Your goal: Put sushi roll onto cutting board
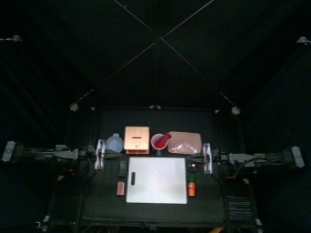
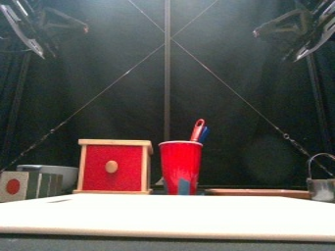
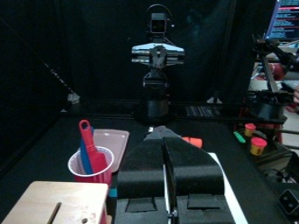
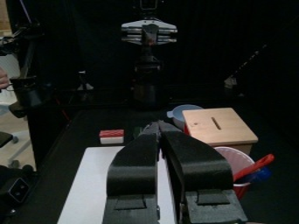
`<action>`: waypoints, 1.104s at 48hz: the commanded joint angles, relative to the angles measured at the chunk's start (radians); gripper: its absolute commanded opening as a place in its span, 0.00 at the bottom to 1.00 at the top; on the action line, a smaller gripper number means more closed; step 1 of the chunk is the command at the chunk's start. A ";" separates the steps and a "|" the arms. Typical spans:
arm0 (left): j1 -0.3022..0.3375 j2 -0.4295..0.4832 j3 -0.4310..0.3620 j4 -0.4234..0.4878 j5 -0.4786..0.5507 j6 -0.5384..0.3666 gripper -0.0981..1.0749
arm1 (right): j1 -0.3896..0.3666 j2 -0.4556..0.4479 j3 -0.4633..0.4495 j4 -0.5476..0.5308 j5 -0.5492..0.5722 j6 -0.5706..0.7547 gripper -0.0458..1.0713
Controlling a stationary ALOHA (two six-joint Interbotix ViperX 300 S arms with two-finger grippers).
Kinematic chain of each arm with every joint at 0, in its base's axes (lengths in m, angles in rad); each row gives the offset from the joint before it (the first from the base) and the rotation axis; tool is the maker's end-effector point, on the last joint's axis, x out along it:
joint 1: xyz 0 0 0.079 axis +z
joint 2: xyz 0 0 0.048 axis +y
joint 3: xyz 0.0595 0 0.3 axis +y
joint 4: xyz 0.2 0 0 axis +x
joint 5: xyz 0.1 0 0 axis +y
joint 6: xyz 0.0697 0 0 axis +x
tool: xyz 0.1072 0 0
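Left arm: you are seeing it coming in from the left edge of the table [image 1: 107, 211] in the top view, folded back and moving, wrist level.
Left gripper [image 3: 167, 138]: its jaws are pressing together with nothing between them, pointing across the table at the other arm.
Right arm: it is sitting mirrored at the right edge, folded the same way.
Right gripper [image 4: 163, 128]: its jaws are meeting at the tips, holding nothing, pointing back at the left arm.
Cutting board [image 1: 159, 179]: it is lying flat on the table between the two grippers, just ahead of and below each one; both wrist views are looking down onto its white surface.
Sushi roll: you cannot tell which thing it is; two small pieces are lying off the board, a reddish one [image 1: 122, 187] by its edge on the left gripper's side and an orange one [image 1: 192, 188] on the right gripper's side.
Red cup [image 2: 181, 168]: it is standing upright beyond the board, holding a red utensil [image 2: 198, 129].
Wooden box [image 2: 114, 166]: it is standing beside the cup, nearer the left gripper.
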 commanded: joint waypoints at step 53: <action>0.175 0.500 -0.310 -0.213 1.175 -0.554 0.28 | -0.089 0.298 -0.026 0.011 -0.002 0.040 0.07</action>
